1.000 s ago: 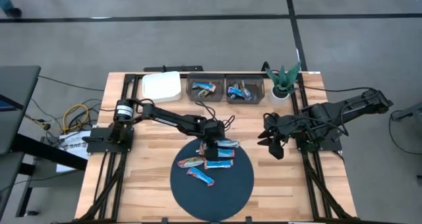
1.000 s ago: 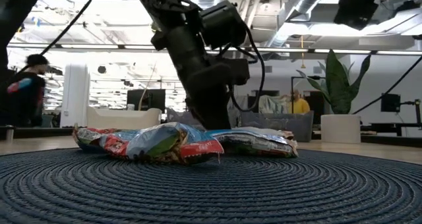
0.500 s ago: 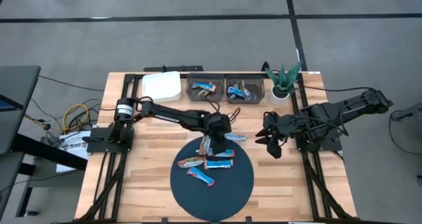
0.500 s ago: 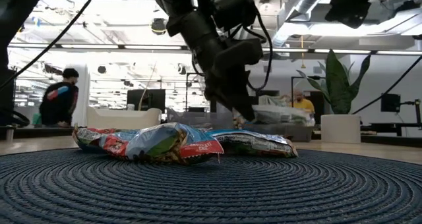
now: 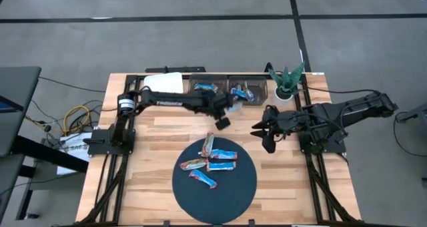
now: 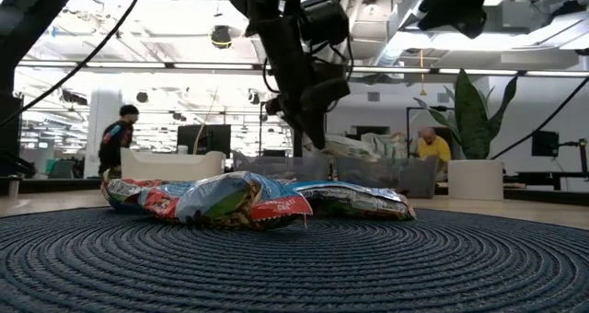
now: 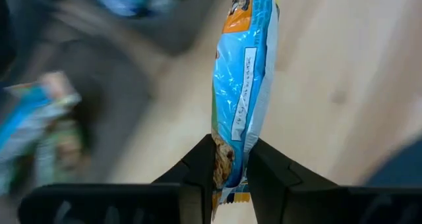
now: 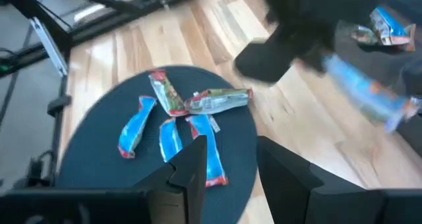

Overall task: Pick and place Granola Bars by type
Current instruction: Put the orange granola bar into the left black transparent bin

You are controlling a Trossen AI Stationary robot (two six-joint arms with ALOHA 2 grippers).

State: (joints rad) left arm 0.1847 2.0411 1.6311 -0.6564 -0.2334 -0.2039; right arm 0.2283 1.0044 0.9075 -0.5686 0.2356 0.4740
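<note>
Blue foil wraps the granola bar (image 7: 242,85) pinched between the fingers of the left tool (image 7: 231,178); an orange patch marks its far end, pale fine print runs down its side, and a crimped seam edges it; the tool holds it above the wooden table (image 5: 160,130), just beside the two dark bins (image 5: 230,93) at the back, which already contain bars. Five more bars (image 5: 210,161) lie on the round dark mat (image 5: 233,187), touching in a loose cluster; three are mostly blue, two are silver-green with red (image 8: 214,100). The right tool (image 8: 227,178) hovers with its fingers apart and holds nothing, near the potted plant (image 5: 287,80). A white box (image 5: 163,82) sits at the table's back-left corner.
</note>
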